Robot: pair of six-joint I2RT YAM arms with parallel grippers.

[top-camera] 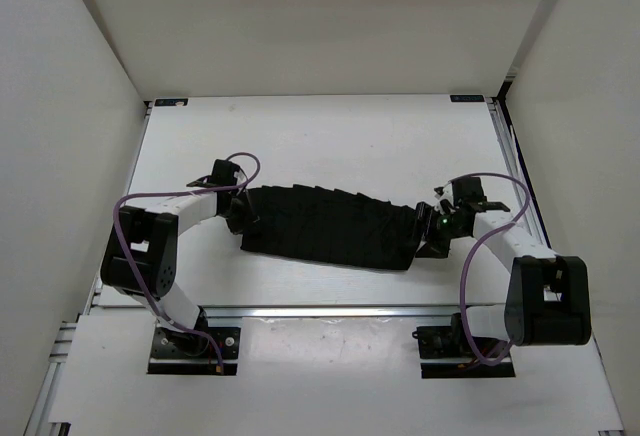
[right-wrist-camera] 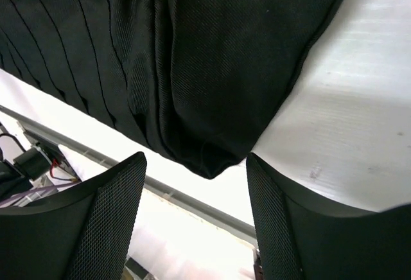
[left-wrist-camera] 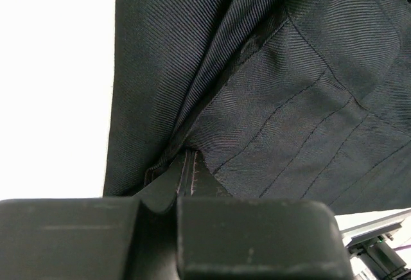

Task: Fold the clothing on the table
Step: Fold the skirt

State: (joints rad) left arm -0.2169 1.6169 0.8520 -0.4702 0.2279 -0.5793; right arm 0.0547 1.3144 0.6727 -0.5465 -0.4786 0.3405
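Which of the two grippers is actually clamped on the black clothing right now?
The left gripper, shut on the clothing; the right gripper stands open.

Black pleated clothing with fine twill weave on a white table.

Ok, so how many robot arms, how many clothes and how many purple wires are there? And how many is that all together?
Robot arms: 2 (left arm, right arm)
Clothing, black: 1
Purple wires: 2 (left wire, right wire)
Total: 5
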